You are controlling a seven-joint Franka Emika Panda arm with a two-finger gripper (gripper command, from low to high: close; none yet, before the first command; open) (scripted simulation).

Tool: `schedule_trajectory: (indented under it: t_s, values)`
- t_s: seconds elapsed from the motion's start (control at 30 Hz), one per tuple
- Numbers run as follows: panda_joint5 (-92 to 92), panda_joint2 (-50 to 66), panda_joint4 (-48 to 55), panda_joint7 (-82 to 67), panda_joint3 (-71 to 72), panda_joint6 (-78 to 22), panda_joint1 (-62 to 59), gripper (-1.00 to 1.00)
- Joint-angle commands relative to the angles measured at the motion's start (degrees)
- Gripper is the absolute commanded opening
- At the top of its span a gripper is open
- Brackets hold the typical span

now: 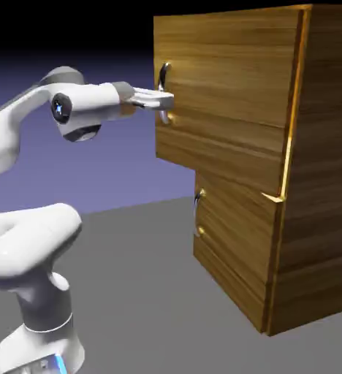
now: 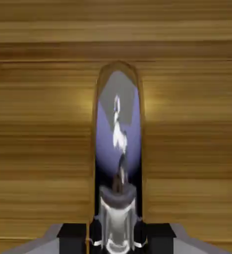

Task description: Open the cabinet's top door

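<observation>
My tool [image 1: 161, 100] is clamped tight on the curved silver bar handle [image 1: 164, 79], which runs vertically near the left edge of the large upper wood-grain door [image 1: 225, 88] on the tall brown cabinet [image 1: 324, 182].

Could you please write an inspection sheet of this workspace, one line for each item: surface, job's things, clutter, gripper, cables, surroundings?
Surface: grey floor; the arm's base and the cabinet stand on it.
Job's things: cabinet upright; top door already swung out from the cabinet front; its silver handle is vertical.
Clutter: nothing seen.
Gripper: gripper level, shut on the handle; in the hand view the bar stands between the fingertips.
Cables: nothing seen.
Surroundings: plain blue-violet backdrop; lower panel shut, with a small handle.
</observation>
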Motion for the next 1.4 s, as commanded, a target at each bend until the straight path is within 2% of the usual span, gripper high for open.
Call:
schedule_trajectory:
  t_s: [0.0,0.4,0.57,0.7,0.9,1.37]
  values:
    - [-0.29,-1.11,-1.22,-0.17,-1.51,-2.55,-0.19,-1.0]
    - [-15.9,-0.45,-10.2,-9.93,-26.33,-21.35,4.11,-1.0]
    - [-16.67,-0.88,-10.92,-10.75,-31.55,-33.81,-5.17,-1.0]
    - [-21.49,2.91,-10.69,-14.04,-38.66,-41.32,-7.95,-1.0]
    - [-16.88,2.2,-10.94,-12.93,-37.96,-53.33,-20.41,-1.0]
    - [-39.13,30.51,-0.41,-32.07,-55.03,-70.82,-17.06,-1.0]
